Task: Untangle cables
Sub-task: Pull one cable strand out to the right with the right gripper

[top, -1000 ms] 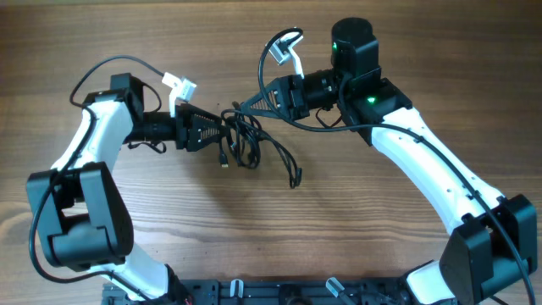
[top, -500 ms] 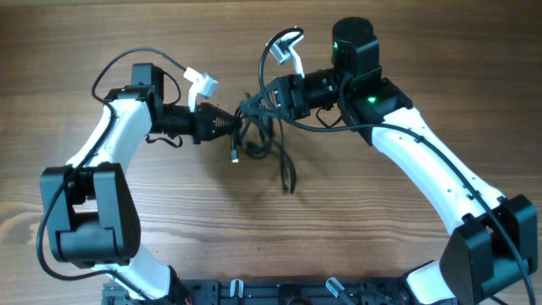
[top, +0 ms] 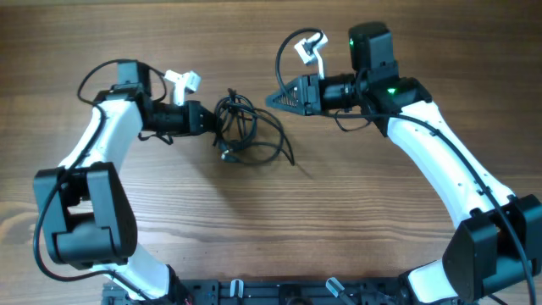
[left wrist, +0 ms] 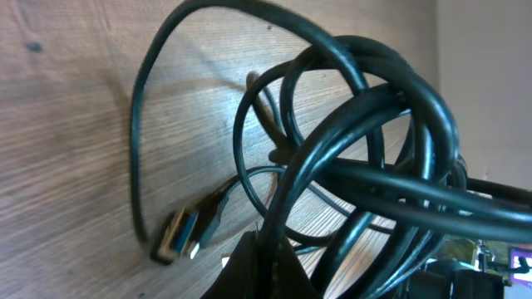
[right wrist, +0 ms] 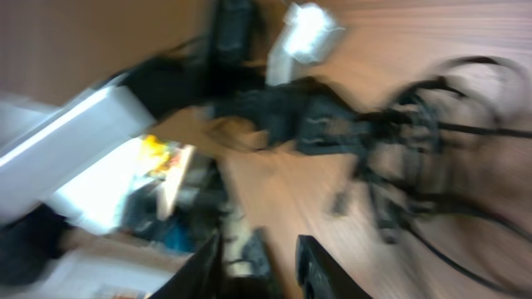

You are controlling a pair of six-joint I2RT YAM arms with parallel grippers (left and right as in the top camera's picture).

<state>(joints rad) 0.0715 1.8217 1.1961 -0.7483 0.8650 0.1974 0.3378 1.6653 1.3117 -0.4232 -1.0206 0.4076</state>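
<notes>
The table (top: 339, 220) is pale wood with long, fine grain lines running across it, matte and flat. Above it hang the cables (top: 235, 127), thin round cords with a smooth, slightly glossy black jacket, wound into a loose knot of overlapping loops.

The left gripper (top: 215, 124) has its dark fingers pressed together on the near edge of that knot, so the bundle starts right at its fingertips and spreads away from them. One long strand sweeps out past the far side of the knot and curls back down toward the wood. Seen from the left wrist, the cables (left wrist: 366, 108) fill the space just ahead of the fingers. Several loops cross one another in a tight stack, and a single thinner arc bends off to the side and ends at a plug (left wrist: 179, 237). The plug is flat and metallic with blue inside its mouth, and it hangs above the grain.

The right gripper (top: 273, 99) is a black wedge shape pointing at the knot from the other side. It is near the outermost loops but clear of them. Its two fingers stand apart with nothing between them. The right wrist view is smeared, and there the cables (right wrist: 416, 166) show only as a dark tangle well ahead of its fingertips.
</notes>
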